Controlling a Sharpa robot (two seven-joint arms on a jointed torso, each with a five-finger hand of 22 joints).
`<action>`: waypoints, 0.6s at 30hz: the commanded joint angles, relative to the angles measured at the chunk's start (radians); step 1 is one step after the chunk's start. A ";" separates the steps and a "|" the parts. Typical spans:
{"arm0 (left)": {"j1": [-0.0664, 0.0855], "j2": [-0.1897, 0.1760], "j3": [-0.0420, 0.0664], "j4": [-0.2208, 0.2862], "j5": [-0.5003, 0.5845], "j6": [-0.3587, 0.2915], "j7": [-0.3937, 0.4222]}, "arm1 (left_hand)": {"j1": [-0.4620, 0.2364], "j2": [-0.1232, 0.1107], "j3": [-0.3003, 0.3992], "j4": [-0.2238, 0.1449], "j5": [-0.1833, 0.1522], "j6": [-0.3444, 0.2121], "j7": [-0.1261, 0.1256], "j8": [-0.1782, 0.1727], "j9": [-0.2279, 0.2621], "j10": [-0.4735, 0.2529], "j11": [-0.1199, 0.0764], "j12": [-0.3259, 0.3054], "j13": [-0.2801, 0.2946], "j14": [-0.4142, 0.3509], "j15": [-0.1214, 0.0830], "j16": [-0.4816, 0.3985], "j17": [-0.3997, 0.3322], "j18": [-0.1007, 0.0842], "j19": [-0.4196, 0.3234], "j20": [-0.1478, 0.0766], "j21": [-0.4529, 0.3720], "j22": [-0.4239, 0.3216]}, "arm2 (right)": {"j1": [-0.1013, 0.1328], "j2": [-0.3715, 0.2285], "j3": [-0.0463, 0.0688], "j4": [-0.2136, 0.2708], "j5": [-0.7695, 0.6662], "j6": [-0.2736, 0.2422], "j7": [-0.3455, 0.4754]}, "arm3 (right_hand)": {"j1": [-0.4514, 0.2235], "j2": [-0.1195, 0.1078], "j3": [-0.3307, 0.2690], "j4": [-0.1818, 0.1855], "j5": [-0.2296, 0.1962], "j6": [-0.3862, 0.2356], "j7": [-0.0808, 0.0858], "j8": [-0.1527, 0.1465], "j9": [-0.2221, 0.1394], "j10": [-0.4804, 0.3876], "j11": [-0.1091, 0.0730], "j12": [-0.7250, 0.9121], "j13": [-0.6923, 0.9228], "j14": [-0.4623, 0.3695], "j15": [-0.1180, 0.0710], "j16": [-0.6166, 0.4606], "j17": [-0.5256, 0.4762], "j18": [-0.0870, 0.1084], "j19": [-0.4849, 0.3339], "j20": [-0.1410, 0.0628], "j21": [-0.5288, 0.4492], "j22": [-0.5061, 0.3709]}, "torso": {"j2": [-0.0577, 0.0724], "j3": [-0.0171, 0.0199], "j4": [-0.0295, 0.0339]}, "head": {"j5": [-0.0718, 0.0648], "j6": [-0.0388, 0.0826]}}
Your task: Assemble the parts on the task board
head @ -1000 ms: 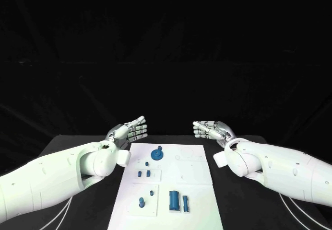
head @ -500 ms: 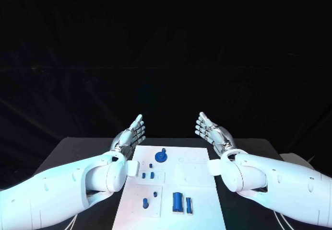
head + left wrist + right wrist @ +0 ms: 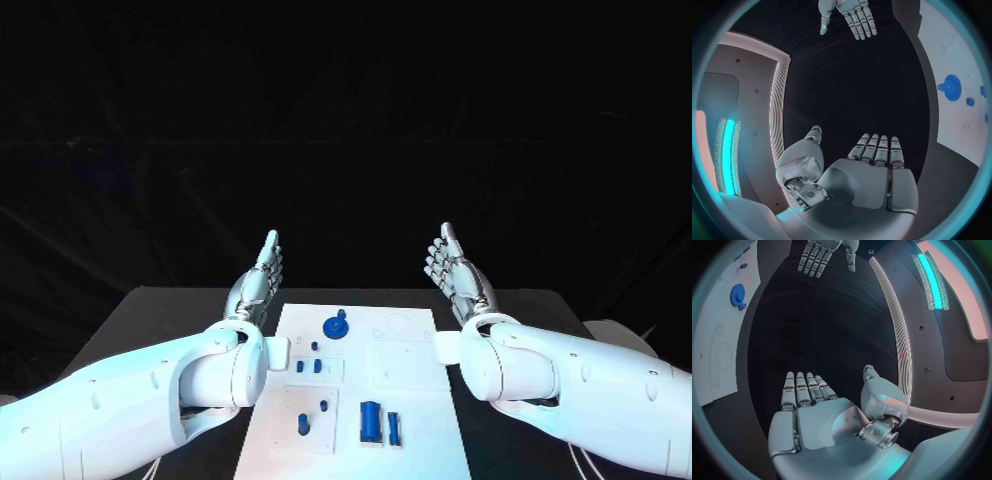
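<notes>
Both my left hand (image 3: pixel 257 280) and right hand (image 3: pixel 459 275) hover released, fingers straight, beyond the task board (image 3: pixel 411 400) where blue parts (image 3: pixel 375 422) lie, no step engaged.

task board (image 3: pixel 411 375) near end cut off by the frame, left edge perhaps behind left arm (image 3: pixel 144 400)

head: high, looks down at task board (image 3: pixel 361 385) | wrists: behind palms, both see board edge

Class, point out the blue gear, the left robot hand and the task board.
blue gear (image 3: pixel 335 324), head view, on its round face.
left robot hand (image 3: pixel 257 280), head view, mid-hand.
task board (image 3: pixel 411 345), head view, bare white surface.
</notes>
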 commanded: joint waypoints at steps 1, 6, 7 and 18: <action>0.000 0.001 0.001 0.003 -0.019 -0.024 0.031 | -0.090 0.001 -0.098 0.000 -0.005 -0.065 -0.001 -0.007 -0.001 -0.063 -0.003 -0.006 -0.001 -0.053 -0.002 -0.007 -0.001 -0.014 -0.042 -0.012 -0.021 -0.004 | 0.000 0.000 0.001 0.001 0.008 -0.015 0.023 | -0.090 0.000 -0.018 0.000 -0.008 -0.064 -0.003 -0.003 -0.009 -0.071 0.000 -0.006 -0.003 -0.071 -0.001 -0.006 -0.006 -0.021 -0.061 -0.004 -0.005 -0.047 | 0.000 -0.0001 0.0000 | 0.000 0.000; 0.000 0.001 0.001 0.003 -0.019 -0.024 0.031 | -0.127 0.001 -0.098 0.000 -0.005 -0.091 -0.001 -0.007 -0.001 -0.090 -0.003 -0.006 -0.001 -0.075 -0.002 -0.007 -0.001 -0.014 -0.059 -0.012 -0.021 -0.004 | 0.000 0.000 0.001 0.001 0.008 -0.015 0.023 | -0.128 0.000 -0.018 0.000 -0.008 -0.091 -0.003 -0.003 -0.009 -0.100 0.000 -0.006 -0.003 -0.101 -0.001 -0.006 -0.006 -0.021 -0.087 -0.004 -0.005 -0.066 | 0.000 -0.0001 0.0000 | 0.000 0.000; 0.000 0.001 0.001 0.003 -0.019 -0.024 0.031 | -0.134 0.001 -0.098 0.000 -0.005 -0.095 -0.001 -0.007 -0.001 -0.093 -0.003 -0.006 -0.001 -0.077 -0.002 -0.007 -0.001 -0.014 -0.061 -0.012 -0.021 -0.004 | 0.000 0.000 0.001 0.001 0.008 -0.015 0.023 | -0.134 0.000 -0.018 0.000 -0.008 -0.094 -0.003 -0.003 -0.009 -0.105 0.000 -0.006 -0.003 -0.106 -0.001 -0.006 -0.006 -0.021 -0.092 -0.004 -0.005 -0.069 | 0.000 -0.0001 0.0000 | 0.000 0.000; 0.000 0.001 0.001 0.003 -0.019 -0.024 0.031 | -0.184 0.001 -0.098 0.000 -0.005 -0.130 -0.001 -0.007 -0.001 -0.127 -0.003 -0.006 -0.001 -0.168 -0.002 -0.007 -0.001 -0.014 -0.134 -0.012 -0.021 -0.004 | 0.000 0.000 0.001 0.001 0.008 -0.015 0.023 | -0.284 0.000 -0.018 0.000 -0.008 -0.199 -0.003 -0.003 -0.009 -0.223 0.000 -0.006 -0.003 -0.224 -0.001 -0.006 -0.006 -0.021 -0.194 -0.004 -0.005 -0.146 | 0.000 -0.0001 0.0000 | 0.000 0.000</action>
